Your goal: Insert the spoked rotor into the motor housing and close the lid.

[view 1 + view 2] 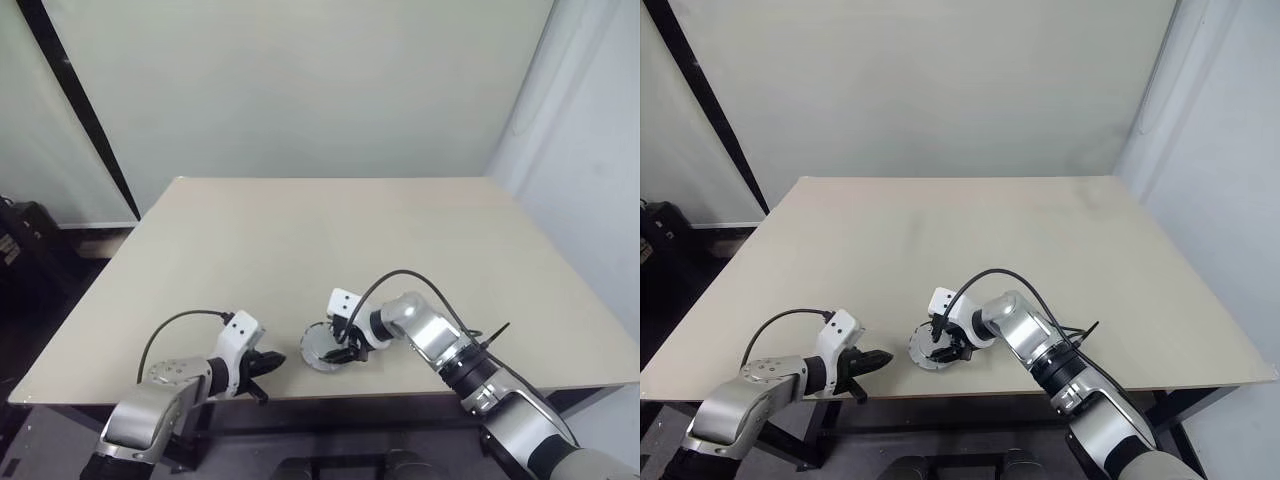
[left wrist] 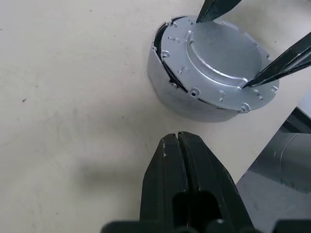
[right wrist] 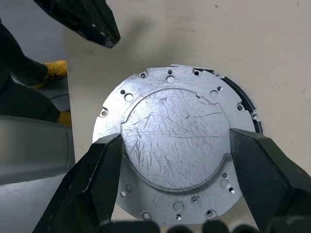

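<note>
Silvery metal: the lid (image 3: 174,145), a flat round plate with a raised scratched centre panel and small holes around its rim, sits on top of the motor housing (image 2: 194,99), a short grey cylinder. The lid is slightly offset, and a dark gap shows along one edge between plate and housing wall. The spoked rotor cannot be made out; whether it lies inside the housing cannot be told.

In the left eye view the assembly stands in the lower centre of the frame, close to the near edge of the beige table (image 1: 330,240).

The right gripper (image 3: 174,170) reaches in from the lower right of the left eye view and is set over the lid. Its two black fingers (image 3: 92,179) are spread wide, one on each side of the raised centre panel, with their tips at the panel's edge. Whether they press on the plate cannot be told.

The left gripper (image 1: 268,365) is in the lower left of the left eye view, just beside the housing and apart from it. Its fingers are pressed together with nothing between them, the tips pointing toward the housing wall.
</note>
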You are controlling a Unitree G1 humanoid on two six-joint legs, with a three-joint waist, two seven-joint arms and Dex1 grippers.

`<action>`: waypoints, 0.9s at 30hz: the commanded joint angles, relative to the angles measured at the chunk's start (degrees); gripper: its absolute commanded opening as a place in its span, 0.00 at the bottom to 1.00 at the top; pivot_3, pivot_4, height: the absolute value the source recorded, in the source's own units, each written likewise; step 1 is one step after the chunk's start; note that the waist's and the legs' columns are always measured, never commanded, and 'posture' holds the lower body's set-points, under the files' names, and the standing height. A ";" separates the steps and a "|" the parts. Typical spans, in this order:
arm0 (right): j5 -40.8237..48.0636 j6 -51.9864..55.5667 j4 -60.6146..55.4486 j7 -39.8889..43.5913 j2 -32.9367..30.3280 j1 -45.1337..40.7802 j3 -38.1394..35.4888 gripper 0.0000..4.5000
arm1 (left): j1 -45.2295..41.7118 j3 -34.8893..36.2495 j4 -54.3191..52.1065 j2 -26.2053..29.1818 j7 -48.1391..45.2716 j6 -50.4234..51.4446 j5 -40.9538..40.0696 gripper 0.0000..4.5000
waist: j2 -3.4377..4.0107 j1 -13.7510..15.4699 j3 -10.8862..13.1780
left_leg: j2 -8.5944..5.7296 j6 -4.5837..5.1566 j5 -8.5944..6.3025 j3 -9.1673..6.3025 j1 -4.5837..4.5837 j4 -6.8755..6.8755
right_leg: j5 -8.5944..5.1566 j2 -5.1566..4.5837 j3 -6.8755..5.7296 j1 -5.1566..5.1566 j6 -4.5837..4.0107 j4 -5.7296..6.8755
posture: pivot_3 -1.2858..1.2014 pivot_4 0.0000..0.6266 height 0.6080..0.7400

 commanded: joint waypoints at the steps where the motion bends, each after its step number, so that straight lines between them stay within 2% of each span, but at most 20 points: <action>1: 1.84 3.26 -1.60 0.48 0.35 -0.65 -1.38 0.72 | -0.63 0.03 -0.82 -0.28 0.30 -1.07 -0.34 0.00 | 0.00 0.01 0.00 | 0.00 0.00 0.00 0.00 -0.01 -0.01 | 0.00 0.00 0.00 0.00 0.00 0.00 | 0.52 0.00 1.00; 10: 3.84 5.68 -4.11 -1.89 1.06 -0.91 -3.65 0.72 | -1.68 -0.54 0.62 -0.76 -0.13 -2.16 -0.19 0.00 | 0.00 0.00 0.00 | 0.00 0.01 0.00 0.00 -0.13 -0.06 | 0.00 0.00 0.00 -0.08 0.00 0.00 | 0.52 0.00 1.00; 19: 4.00 8.55 -4.00 -8.04 3.00 -1.20 -5.51 0.72 | -2.57 -0.65 5.19 -0.64 -4.31 -7.49 -0.73 0.00 | 0.01 -0.01 0.00 | 0.00 0.01 0.01 0.00 -0.18 -0.05 | 0.00 0.01 -0.01 -0.13 0.00 0.00 | 0.52 0.00 1.00; 27: 3.03 11.13 -5.65 -9.89 2.87 -1.12 -2.56 0.72 | -2.44 1.12 11.72 -2.47 -7.83 -16.00 -1.46 0.00 | 0.01 -0.01 0.01 | 0.01 0.01 0.00 0.01 -0.19 -0.05 | 0.00 0.00 -0.01 -0.15 0.00 0.00 | 0.52 0.00 1.00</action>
